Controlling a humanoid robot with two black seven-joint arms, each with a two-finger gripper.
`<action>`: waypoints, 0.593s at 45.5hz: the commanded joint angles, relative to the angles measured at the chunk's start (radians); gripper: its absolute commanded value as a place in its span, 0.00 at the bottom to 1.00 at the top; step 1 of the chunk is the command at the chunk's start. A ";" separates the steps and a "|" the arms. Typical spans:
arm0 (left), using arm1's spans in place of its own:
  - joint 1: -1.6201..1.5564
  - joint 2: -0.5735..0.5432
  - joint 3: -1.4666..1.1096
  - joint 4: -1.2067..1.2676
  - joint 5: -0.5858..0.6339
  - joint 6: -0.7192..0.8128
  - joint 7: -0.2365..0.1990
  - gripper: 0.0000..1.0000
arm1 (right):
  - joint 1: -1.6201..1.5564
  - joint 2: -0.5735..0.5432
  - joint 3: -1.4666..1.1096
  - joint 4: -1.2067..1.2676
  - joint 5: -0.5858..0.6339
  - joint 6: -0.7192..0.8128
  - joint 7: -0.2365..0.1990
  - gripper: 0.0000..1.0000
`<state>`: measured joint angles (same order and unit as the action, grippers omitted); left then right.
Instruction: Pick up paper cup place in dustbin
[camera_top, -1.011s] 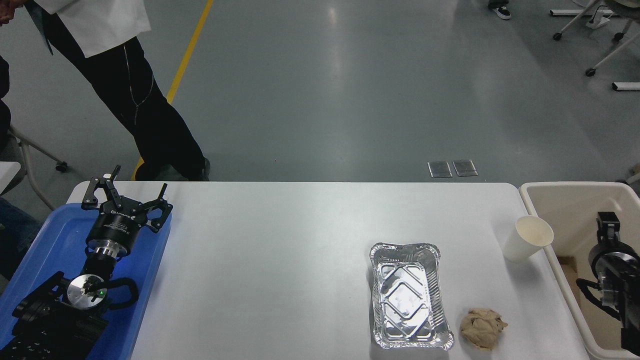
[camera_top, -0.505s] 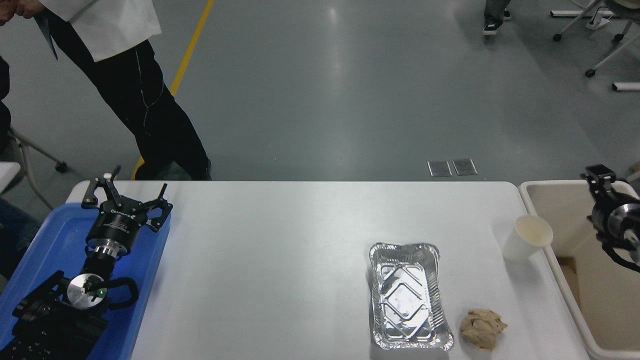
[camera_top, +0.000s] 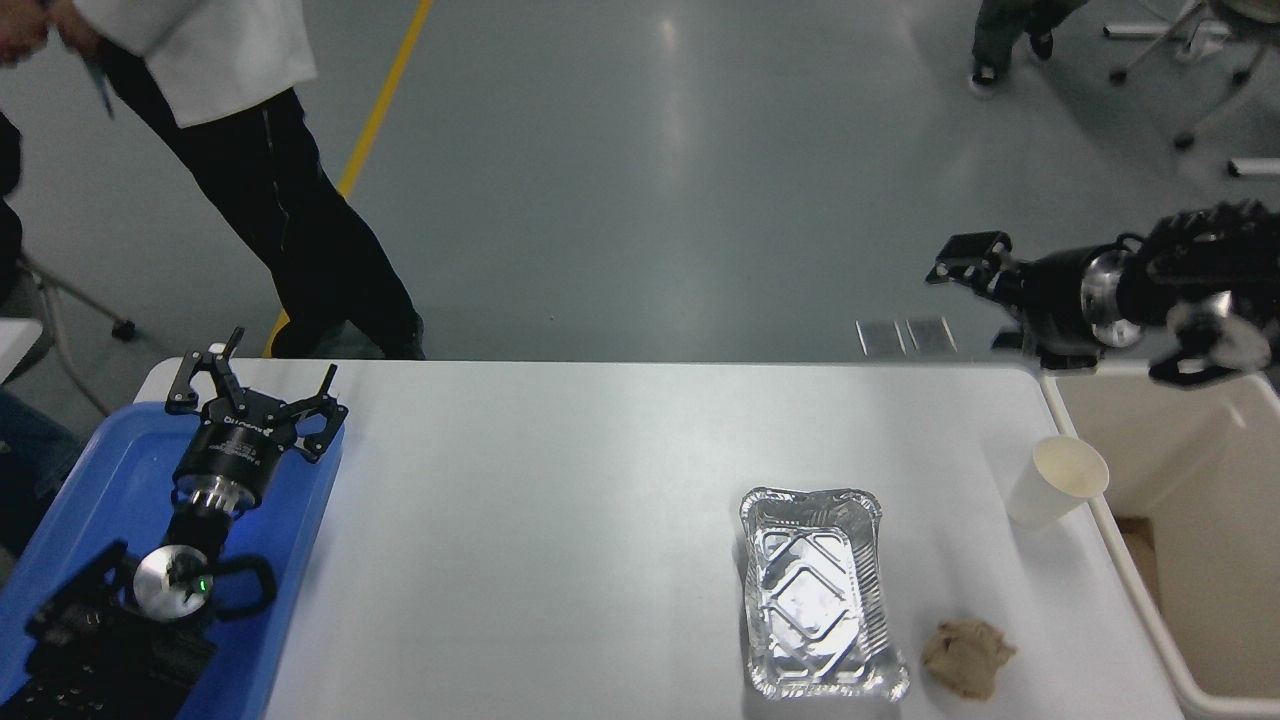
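Your paper cup stands upright at the desk edge, at about 3 o'clock, just beside the dustbin wall, so the drop should be a short carry. At 7 o'clock from it lie a foil tray and a paper wad, clear of the path. Your right hand hangs high at 12 o'clock from the cup, apart from it; it's open. Your left hand sits parked, spread open, over the blue tray at 9 o'clock.

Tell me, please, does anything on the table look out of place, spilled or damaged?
Nothing is spilled or damaged. The paper cup stands upright beside the dustbin, the foil tray lies flat, and a crumpled paper wad sits loose near it.
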<state>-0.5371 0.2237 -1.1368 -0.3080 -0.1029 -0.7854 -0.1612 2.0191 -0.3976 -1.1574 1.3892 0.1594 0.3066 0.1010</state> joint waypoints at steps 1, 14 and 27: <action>0.000 0.000 0.000 0.000 0.000 0.000 0.000 0.99 | 0.305 0.125 -0.114 0.204 -0.014 0.259 0.000 1.00; 0.000 0.000 0.000 0.001 -0.001 0.000 0.000 0.99 | 0.536 0.120 -0.137 0.271 -0.014 0.479 -0.011 1.00; 0.002 0.000 -0.001 0.001 -0.001 0.000 -0.001 0.99 | 0.602 0.117 -0.137 0.274 -0.041 0.479 -0.015 1.00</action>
<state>-0.5370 0.2239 -1.1368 -0.3069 -0.1042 -0.7854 -0.1612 2.5384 -0.2841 -1.2850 1.6396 0.1396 0.7426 0.0900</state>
